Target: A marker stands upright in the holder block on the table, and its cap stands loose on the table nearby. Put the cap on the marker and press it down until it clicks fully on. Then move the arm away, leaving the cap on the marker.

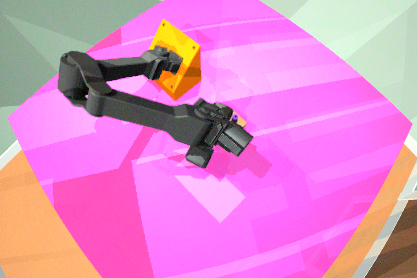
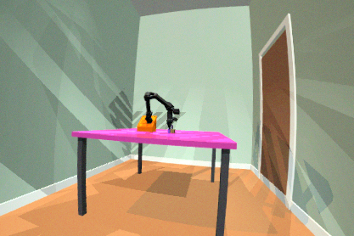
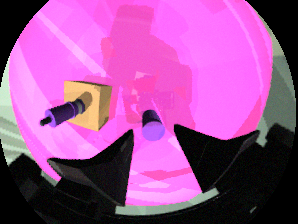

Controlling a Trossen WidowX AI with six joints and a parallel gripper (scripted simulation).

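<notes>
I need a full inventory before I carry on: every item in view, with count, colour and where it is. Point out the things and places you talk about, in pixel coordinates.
Table (image 1: 306,165) (image 2: 158,138): one, magenta top, dark legs, mid-room.
Holder block (image 2: 173,131) (image 3: 95,119): one, tan, on the table.
Marker (image 1: 235,118) (image 3: 62,114): one, purple with a black tip, upright in the block.
Cap (image 3: 153,130): one, purple, standing on the table beside the block.
Door (image 2: 274,110): one, brown, white frame, right in the exterior view.
Walls (image 2: 196,64): pale green, around the room.
Floor (image 2: 115,199): orange-tan, under the table.
Arm base (image 1: 190,46) (image 2: 146,126): one, orange, on the table.
Arm (image 1: 141,111) (image 2: 161,100): one, black, reaching from the base.
Jaws: one pair, black, open above the cap.
</notes>
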